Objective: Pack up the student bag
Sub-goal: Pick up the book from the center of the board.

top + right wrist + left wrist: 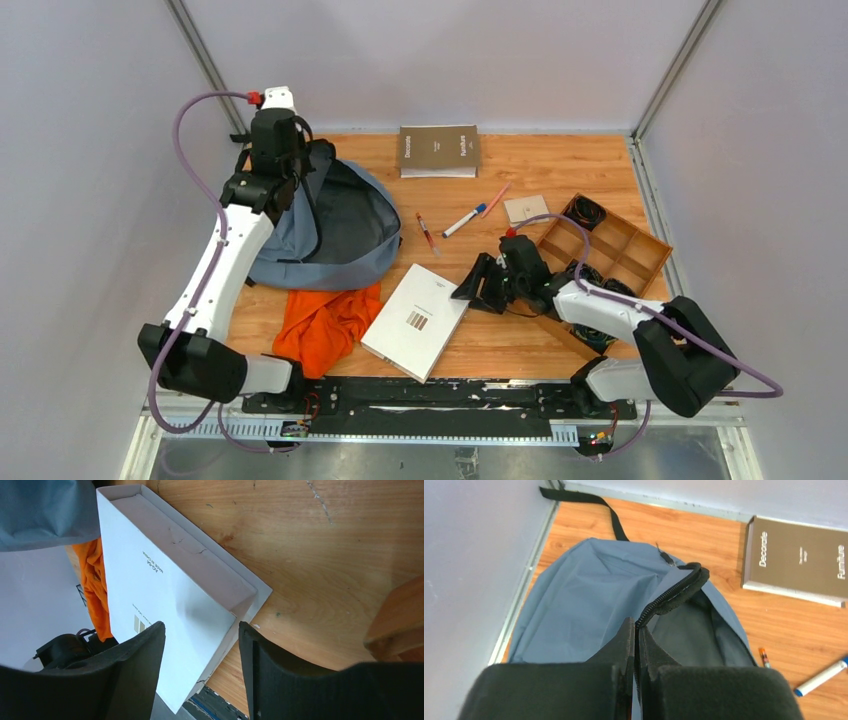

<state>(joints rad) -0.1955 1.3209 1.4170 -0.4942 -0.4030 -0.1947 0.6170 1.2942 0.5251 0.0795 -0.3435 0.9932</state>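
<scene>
Grey-blue student bag (335,230) lies far-left on the worktop (560,180), and the left pincer (636,642) is clenched on its zipper rim, mouth facing right. Over to the right pincer (200,645): spread wide, holding nothing. The white book (415,320) lies just to its left, long axis near-to-far, between it and the bag, so the right arm is nearer.

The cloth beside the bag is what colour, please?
The cloth is orange, clearest in top external.

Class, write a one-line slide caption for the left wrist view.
Left gripper pinches the zipper edge of the student bag, a brown book lying beyond.
</scene>
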